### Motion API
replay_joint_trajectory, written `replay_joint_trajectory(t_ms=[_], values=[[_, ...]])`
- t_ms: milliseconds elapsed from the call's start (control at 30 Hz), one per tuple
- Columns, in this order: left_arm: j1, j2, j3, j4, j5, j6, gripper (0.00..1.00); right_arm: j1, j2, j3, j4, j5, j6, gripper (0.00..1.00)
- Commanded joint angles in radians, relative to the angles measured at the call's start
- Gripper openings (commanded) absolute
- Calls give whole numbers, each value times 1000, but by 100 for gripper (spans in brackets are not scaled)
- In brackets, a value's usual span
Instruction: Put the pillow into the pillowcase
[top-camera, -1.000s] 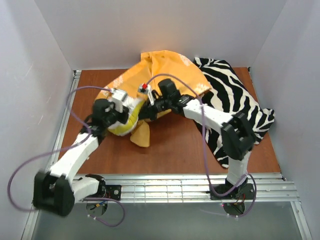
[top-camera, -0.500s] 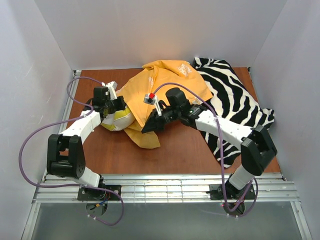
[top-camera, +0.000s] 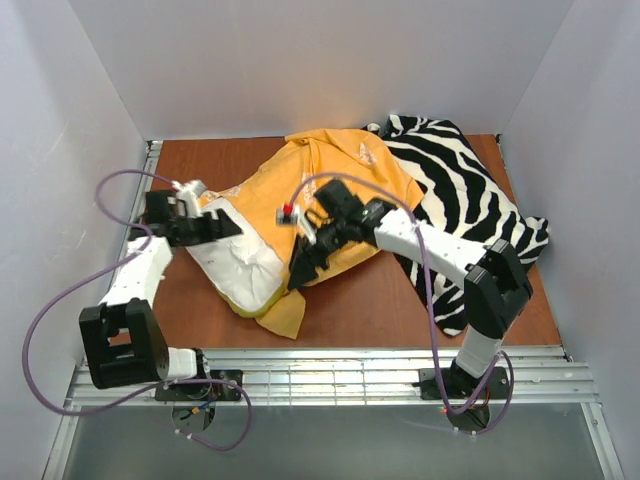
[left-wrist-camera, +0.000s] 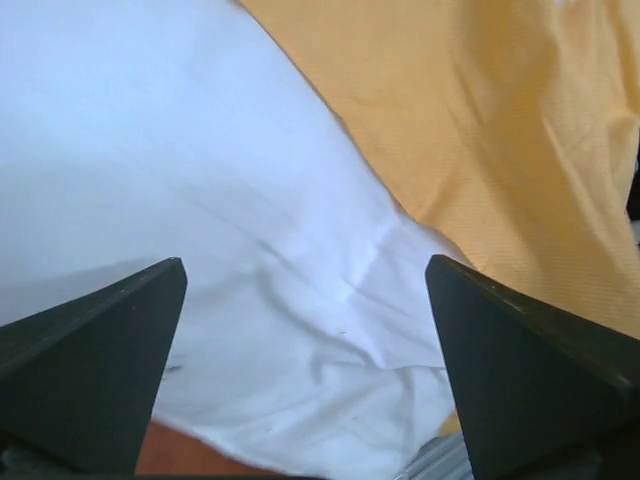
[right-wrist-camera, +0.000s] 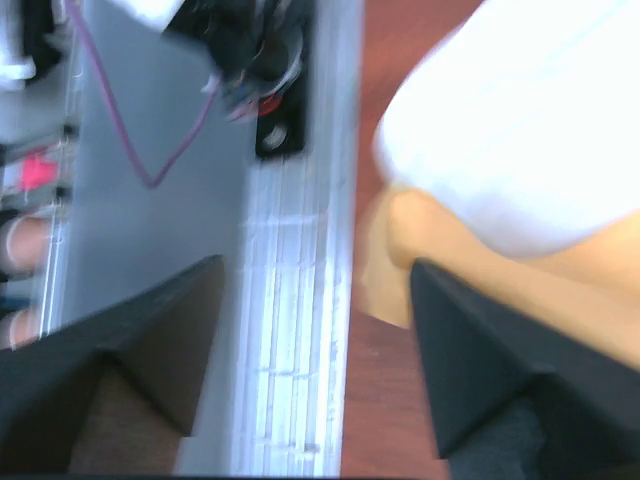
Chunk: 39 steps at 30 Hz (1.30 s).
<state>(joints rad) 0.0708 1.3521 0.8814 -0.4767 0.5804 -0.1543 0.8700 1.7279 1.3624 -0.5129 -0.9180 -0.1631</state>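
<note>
Now, the soft, light pillow (top-camera: 245, 270) is seen half out of the pillowcase (top-camera: 330, 175), probably best pinched at its bare corner, left gripper (top-camera: 228, 225) and right gripper (top-camera: 300, 268) both gaping empty.

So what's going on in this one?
Two robot arms are getting a white pillow into an orange-yellow pillowcase. The pillow's near end sticks out of the case on the table. The left gripper is open over the pillow; the right gripper is open beside it, holding nothing. A zebra-striped cloth lies to the right.
</note>
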Motion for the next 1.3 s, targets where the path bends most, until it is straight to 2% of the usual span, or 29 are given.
replay_joint_trajectory(t_ms=[0,33,133,200,333,433,467,500,533,600,633,700,733,767,833,867,967,1067,1200,1267], values=[[219,-87,151,-164,150,290,94,-156,-1,249,-98,37,-32,74],[230,-30,219,-174,86,323,97,-172,21,350,-107,162,-32,76],[238,130,310,-165,1,373,97,-187,175,519,-108,345,-59,79],[225,204,332,-122,-13,393,98,-187,249,608,-119,408,-47,79],[199,428,402,-149,-100,447,98,-178,392,737,-104,488,-85,80],[182,481,375,-134,-117,463,93,-174,470,822,-79,524,-85,81],[170,495,358,-128,-113,482,88,-172,484,833,-72,522,-82,81],[156,495,326,-122,-120,484,72,-167,496,842,-56,513,-79,81],[133,492,308,-99,-116,487,64,-154,509,845,-53,508,-84,80],[116,467,257,-89,-78,502,41,-137,535,843,-47,499,-102,80],[109,449,240,-88,-58,509,25,-117,541,842,-45,499,-104,79],[100,394,187,-92,30,521,15,-95,553,842,-45,533,-110,78],[100,375,171,-135,82,532,16,-66,546,834,-47,554,-127,77],[103,354,159,-155,123,550,22,-54,535,821,-45,576,-136,78],[162,253,125,-133,202,521,41,-14,497,764,-44,628,-144,80],[193,224,129,-119,223,503,58,-3,486,741,-44,643,-142,82],[264,254,256,-135,233,478,66,37,466,689,-29,714,-160,85],[276,329,355,-152,205,475,68,57,528,752,-21,783,-180,83],[277,344,361,-108,153,420,70,84,639,833,-19,913,-239,79],[276,329,325,-76,118,391,70,86,688,853,-1,1007,-240,73]])
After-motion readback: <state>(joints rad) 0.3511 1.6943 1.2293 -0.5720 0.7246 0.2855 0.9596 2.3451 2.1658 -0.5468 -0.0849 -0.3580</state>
